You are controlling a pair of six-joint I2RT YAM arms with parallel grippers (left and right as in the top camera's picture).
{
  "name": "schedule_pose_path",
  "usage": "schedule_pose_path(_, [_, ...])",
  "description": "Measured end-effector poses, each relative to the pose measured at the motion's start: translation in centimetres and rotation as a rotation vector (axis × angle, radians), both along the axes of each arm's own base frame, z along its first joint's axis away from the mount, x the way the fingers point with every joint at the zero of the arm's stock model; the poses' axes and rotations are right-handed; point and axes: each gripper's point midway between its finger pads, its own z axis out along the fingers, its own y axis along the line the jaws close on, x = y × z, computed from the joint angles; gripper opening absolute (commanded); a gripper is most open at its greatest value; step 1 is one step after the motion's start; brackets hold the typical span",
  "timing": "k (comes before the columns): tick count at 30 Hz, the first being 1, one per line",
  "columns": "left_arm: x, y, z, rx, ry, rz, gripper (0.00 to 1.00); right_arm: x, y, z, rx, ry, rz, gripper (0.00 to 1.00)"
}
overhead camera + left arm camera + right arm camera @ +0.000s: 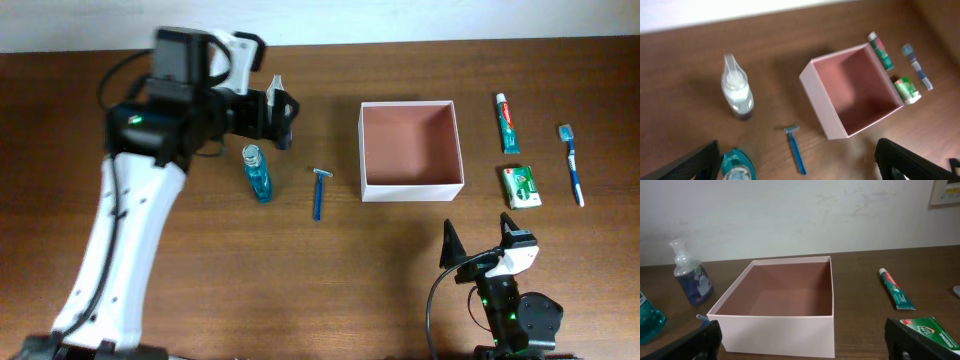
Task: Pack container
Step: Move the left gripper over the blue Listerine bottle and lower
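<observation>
Right gripper's (479,238) spread jaws face the container (411,190), not touching

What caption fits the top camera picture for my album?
Empty container sits between the razor and blue bottle on one side and toothpaste, toothbrush, green box on the other.

The brown wooden table (250,290) carries seven things, all apart from each other. A little right of the middle of the overhead view stands the square container (410,191), open on top. To the left of it lies a blue razor (319,192), and further left is a blue bottle (257,172). In the left wrist view a clear pump bottle (736,88) stands upright at the left of the frame. To the right of the container lie a toothpaste tube (508,124), below it a small green box (521,187), and at the far right a blue toothbrush (573,165).
</observation>
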Motion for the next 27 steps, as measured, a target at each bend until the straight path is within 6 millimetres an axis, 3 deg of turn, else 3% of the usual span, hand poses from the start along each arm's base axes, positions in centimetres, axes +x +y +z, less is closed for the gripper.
schedule_pose_path(4, [0.2,-1.3,-3.3,0.077,0.077,0.003,0.99,0.0,0.0,0.0,0.000,0.000,0.000,0.99])
schedule_pose_path(12, [0.0,2.7,-10.2,0.190,0.363,0.351,0.99,0.0,0.0,0.0,0.000,0.000,0.000,0.99])
schedule_pose_path(18, [0.5,3.6,-12.0,0.224,0.404,0.434,0.99,0.0,0.0,0.0,0.000,0.000,0.000,0.99])
schedule_pose_path(27, [-0.9,4.3,-15.9,0.284,0.562,0.503,0.99,0.0,0.0,0.0,0.000,0.000,0.000,0.99])
